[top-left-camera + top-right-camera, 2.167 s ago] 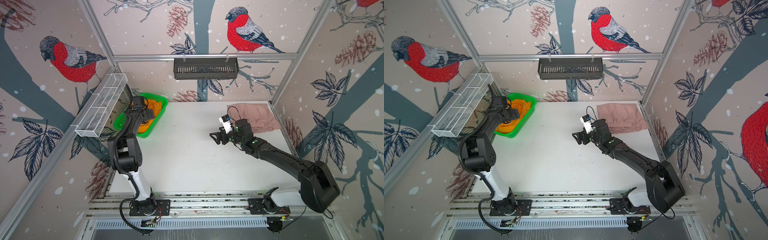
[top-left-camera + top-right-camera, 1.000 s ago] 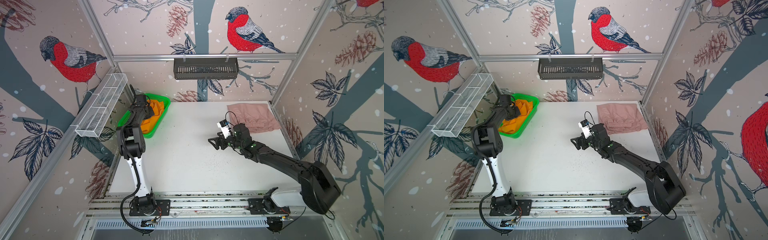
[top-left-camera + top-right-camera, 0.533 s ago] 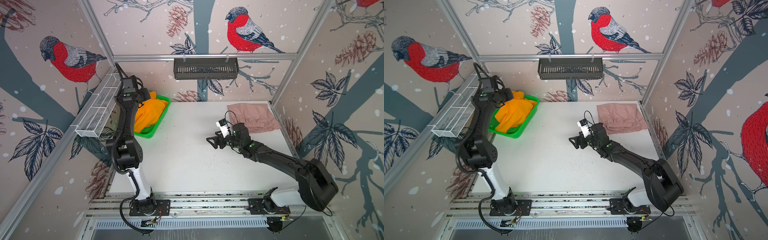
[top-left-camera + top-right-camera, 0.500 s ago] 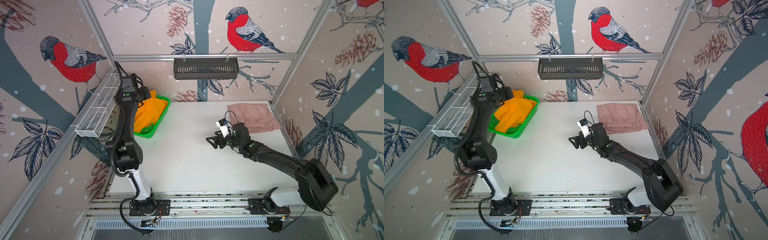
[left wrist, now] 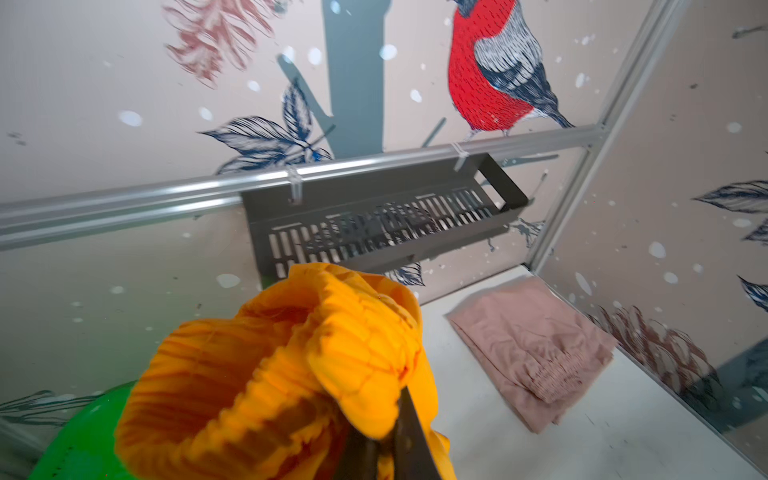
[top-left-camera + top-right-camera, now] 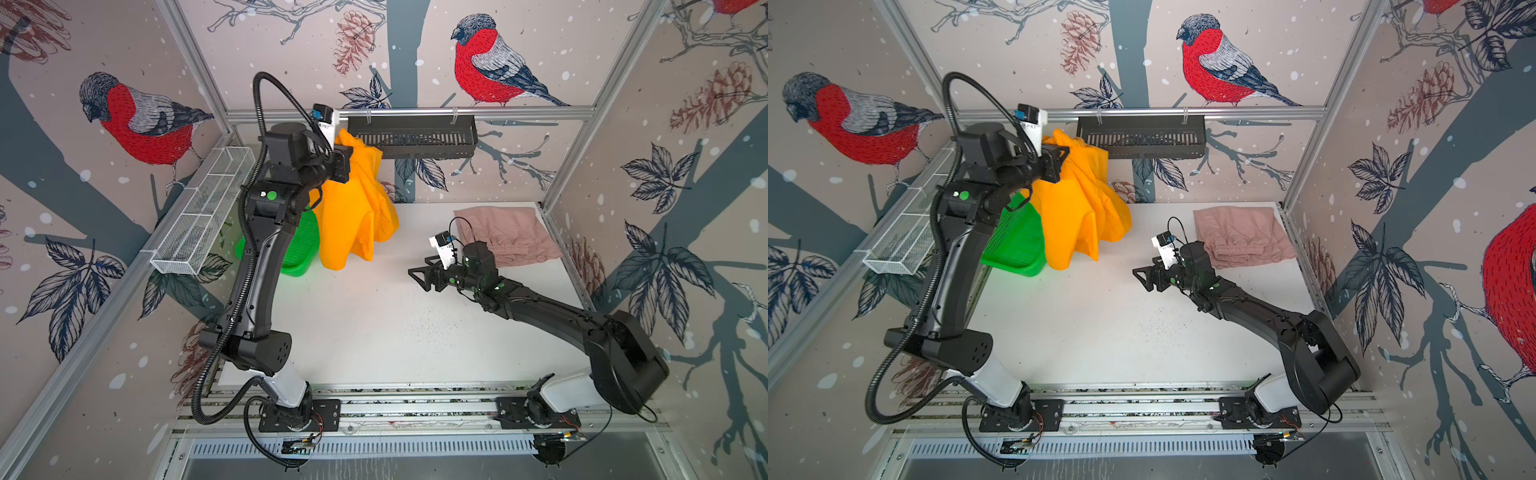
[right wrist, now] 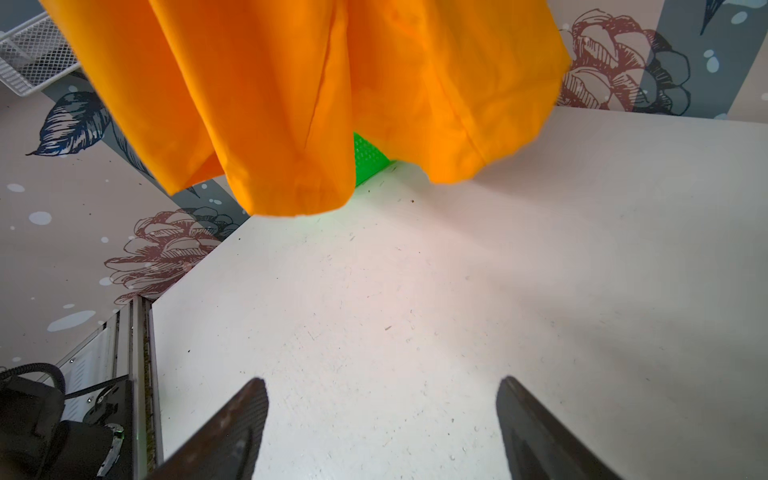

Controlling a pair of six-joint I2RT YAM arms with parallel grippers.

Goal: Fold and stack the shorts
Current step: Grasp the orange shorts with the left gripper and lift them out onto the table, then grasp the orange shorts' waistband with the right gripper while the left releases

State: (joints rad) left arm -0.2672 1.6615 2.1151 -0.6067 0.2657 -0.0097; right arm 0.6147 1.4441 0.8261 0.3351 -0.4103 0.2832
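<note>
**A robot test cell in a lab**

Both top views show a boxed-in work cell, not a lived-in room. Aluminium frame posts [image 6: 198, 70] run up the corners and hold flat wall panels [image 6: 540, 50] printed with bullfinches and pine cones. A bare white tabletop [image 6: 374, 332] fills the centre. At the lower edge the left arm [image 6: 257, 270] and the right arm [image 6: 552, 316] are bolted to metal rails [image 6: 415, 409], with cables exposed. A black slotted basket [image 6: 411, 139] hangs from the frame at top centre, and a white wire basket [image 6: 199, 220] hangs at the left.

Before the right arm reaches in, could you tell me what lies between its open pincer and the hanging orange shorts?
Nothing but bare white tabletop, seen in the right wrist view between the right pincer and the orange shorts.
</note>
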